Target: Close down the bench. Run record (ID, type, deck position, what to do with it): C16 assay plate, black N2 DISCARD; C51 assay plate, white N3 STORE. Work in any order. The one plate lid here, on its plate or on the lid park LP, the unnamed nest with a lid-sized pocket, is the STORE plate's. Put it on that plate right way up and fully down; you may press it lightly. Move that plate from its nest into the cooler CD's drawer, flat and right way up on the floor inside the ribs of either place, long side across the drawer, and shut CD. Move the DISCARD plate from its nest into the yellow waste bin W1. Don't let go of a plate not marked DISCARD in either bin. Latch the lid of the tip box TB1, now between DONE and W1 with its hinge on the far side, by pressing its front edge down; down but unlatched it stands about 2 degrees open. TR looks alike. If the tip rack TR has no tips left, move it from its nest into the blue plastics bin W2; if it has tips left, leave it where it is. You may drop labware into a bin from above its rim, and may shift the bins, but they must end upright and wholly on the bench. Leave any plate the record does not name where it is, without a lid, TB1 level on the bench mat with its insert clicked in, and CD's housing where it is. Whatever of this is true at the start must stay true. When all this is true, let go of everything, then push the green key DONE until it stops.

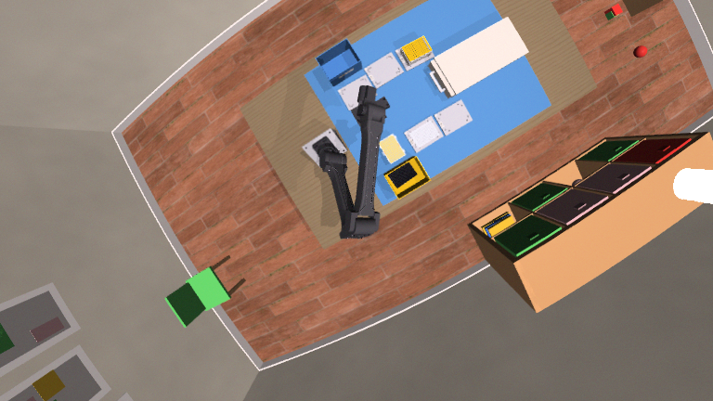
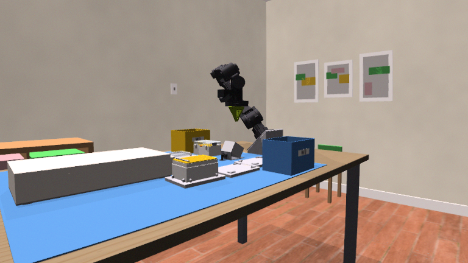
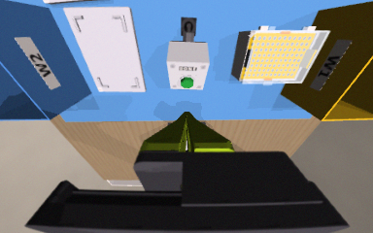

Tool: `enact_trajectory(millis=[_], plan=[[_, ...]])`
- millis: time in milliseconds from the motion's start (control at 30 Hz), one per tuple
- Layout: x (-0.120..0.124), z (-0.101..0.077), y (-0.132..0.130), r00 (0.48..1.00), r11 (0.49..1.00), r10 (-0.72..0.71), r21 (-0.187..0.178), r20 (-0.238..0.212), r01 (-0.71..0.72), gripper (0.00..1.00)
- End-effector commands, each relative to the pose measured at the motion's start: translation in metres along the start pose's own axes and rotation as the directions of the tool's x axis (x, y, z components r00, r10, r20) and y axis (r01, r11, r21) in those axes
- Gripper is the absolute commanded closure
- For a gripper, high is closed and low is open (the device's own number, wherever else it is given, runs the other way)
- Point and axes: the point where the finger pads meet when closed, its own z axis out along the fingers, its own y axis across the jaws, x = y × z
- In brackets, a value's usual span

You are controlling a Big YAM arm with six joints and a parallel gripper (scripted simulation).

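The arm's black pincer with yellow-green fingers is shut tight, tip to tip, with nothing between them. By the wrist view it points down near the bench edge. At 12 o'clock from the tips sits the round green DONE key (image 3: 186,83) on its small white box.

Next out, at 2 o'clock, lies the white-framed tip box TB1 (image 3: 279,55), its rows of yellow tips showing. At 3 o'clock is the yellow waste bin W1 (image 3: 340,68), at 9 o'clock the blue plastics bin W2 (image 3: 29,68), and at 11 o'clock a bare white nest plate (image 3: 107,49).

The main risk is pressing the key too soon. The top view shows the black assay plate (image 1: 403,175) lying in the yellow bin, so the discard looks done. It also shows a white textured plate (image 1: 423,134), probably C51, on a nest at 1 o'clock from that bin, not in the long white cooler CD (image 1: 481,55) farther off. If that reading is right, a press now would end the run with storage undone. I cannot tell whether TB1's lid is latched.

A descent slightly off line could also catch the key's box and shove it.

Only the top view shows the bin's contents and the far nests. Only the exterior view shows the pincer hanging well above the bench. The wrist view alone shows it lined up with the key.
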Motion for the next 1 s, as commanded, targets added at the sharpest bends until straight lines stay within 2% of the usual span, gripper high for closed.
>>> enact_trajectory(millis=[0, 33, 200, 233, 433, 967], plan=[[-0.015, -0.010, -0.001, 0.996, 0.996, 0.085, -0.043, 0.024, -0.084, 1.00], [-0.012, -0.011, 0.001, 0.998, 0.998, 0.051, -0.029, 0.023, -0.050, 1.00], [-0.012, -0.011, 0.001, 0.998, 0.998, 0.051, -0.029, 0.023, -0.050, 1.00], [-0.007, 0.000, -0.003, 0.997, 0.997, 0.071, -0.025, 0.014, -0.071, 1.00], [-0.006, 0.021, 0.000, 0.999, 0.999, 0.037, -0.009, 0.002, -0.037, 1.00], [-0.005, 0.058, 0.000, 0.999, 0.999, 0.037, -0.007, 0.002, -0.037, 1.00]])
